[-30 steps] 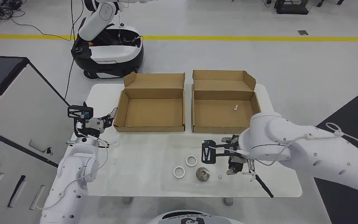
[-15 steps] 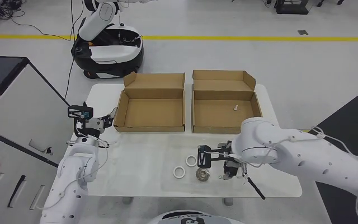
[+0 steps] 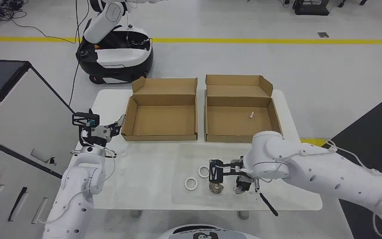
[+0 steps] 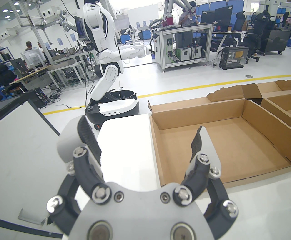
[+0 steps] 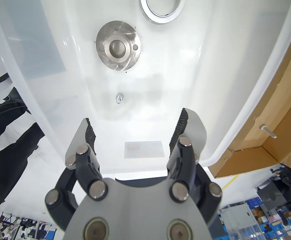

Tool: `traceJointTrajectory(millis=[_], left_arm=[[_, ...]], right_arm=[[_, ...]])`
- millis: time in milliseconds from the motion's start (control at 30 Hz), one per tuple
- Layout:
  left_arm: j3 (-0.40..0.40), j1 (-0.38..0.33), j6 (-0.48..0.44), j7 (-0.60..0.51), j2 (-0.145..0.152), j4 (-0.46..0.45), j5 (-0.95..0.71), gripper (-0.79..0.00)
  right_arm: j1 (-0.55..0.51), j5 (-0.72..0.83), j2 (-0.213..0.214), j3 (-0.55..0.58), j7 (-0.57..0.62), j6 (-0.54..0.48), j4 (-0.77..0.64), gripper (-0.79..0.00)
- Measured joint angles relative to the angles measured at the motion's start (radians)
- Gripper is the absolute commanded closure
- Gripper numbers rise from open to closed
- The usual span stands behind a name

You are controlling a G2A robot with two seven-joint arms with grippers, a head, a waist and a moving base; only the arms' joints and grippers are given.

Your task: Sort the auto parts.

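Note:
My right gripper (image 5: pixel 135 128) hangs open over the white table's front part, nothing between its fingers. Just ahead of it lies a small silver bolt (image 5: pixel 119 98), then a round metal flange (image 5: pixel 103 43) and a metal ring (image 5: pixel 161 20). From above, the right gripper (image 3: pixel 216 173) is right beside the flange (image 3: pixel 216 187), with two white rings (image 3: pixel 186 184) (image 3: pixel 204 175) to its left. A bolt (image 3: pixel 252 113) lies in the right cardboard box (image 3: pixel 239 138). My left gripper (image 4: pixel 145 136) is open and empty beside the left box (image 4: pixel 227 145), at the table's left edge (image 3: pixel 114 126).
Both open cardboard boxes (image 3: pixel 161 136) stand side by side at the back of the table (image 3: pixel 155 167). Another white robot on a dark base (image 3: pixel 116 57) stands on the floor behind the table. A grey cabinet (image 3: pixel 24 107) is at the left.
My right arm has lowered its gripper near the flange. The left arm and the parts have stayed put.

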Motion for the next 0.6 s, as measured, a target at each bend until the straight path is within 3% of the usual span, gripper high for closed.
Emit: traceJointTrajectory(millis=[300,467,600], left_arm=[[0.000,0.000,0.000,0.000,0.000,0.000,0.000,-0.785],[0.000,0.000,0.000,0.000,0.000,0.000,0.000,-0.785],[0.000,0.000,0.000,0.000,0.000,0.000,0.000,-0.785]], right_arm=[[-0.036,-0.073,-0.004,0.000,-0.020,-0.001,0.008,-0.545],[-0.063,-0.068,0.002,0.008,-0.031,-0.009,0.010,-0.533],[-0.081,-0.073,0.008,0.018,-0.043,-0.018,0.017,-0.468]])
